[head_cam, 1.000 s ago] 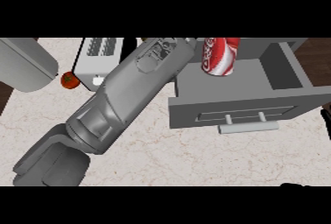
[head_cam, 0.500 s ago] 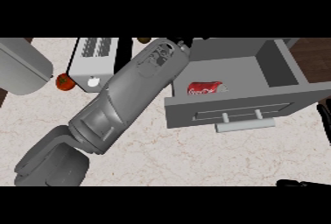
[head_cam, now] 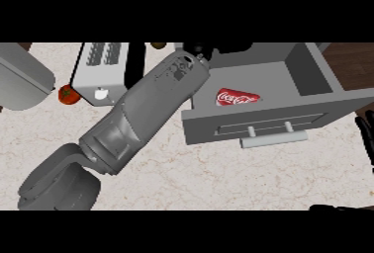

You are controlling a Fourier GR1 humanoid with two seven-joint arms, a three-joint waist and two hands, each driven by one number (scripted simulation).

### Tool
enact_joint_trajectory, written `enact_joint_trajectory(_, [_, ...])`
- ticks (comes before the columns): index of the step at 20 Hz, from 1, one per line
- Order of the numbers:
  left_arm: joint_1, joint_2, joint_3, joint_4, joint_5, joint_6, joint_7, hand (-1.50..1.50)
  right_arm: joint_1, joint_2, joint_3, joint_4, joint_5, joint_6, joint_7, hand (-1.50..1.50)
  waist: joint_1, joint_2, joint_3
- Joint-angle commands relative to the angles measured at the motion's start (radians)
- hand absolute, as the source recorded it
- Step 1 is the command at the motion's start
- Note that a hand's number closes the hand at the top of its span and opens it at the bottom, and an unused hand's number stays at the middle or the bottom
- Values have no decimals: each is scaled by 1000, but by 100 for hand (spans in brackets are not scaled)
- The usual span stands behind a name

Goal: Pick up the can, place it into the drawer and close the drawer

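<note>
One grey forearm point(head_cam: 139, 118) runs from the lower left up to the top centre, where the left hand point(head_cam: 196, 48) is mostly cut off; I cannot tell its finger state. Right hand fingers point(head_cam: 363, 129) show straight at the right edge. Further up, the can point(head_cam: 237, 96) lies inside the open drawer point(head_cam: 256, 123); a toaster point(head_cam: 101, 69) and tomato point(head_cam: 68, 95) sit upper left

Can point(head_cam: 237, 97): red, white script lettering. Drawer point(head_cam: 306, 74): plain grey, pale grey handle point(head_cam: 272, 140). Toaster point(head_cam: 101, 69): white, dark slots. Tomato point(head_cam: 69, 95): red. Counter point(head_cam: 219, 173): beige, marbled speckle. Forearm point(head_cam: 142, 111): grey.
</note>
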Motion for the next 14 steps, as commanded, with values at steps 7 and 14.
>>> enact_joint_trajectory(7, [-16, 0, -44, 14, 46, 85, 7, -150, -10, -11, -10, 11, -13, 10, -10, -150, -16, 0, 0])
enact_joint_trajectory(14, [6, 0, -1, 19, 109, 73, -42, -150, -14, -64, -34, -40, 102, -5, -54, -150, 11, -1, -1])
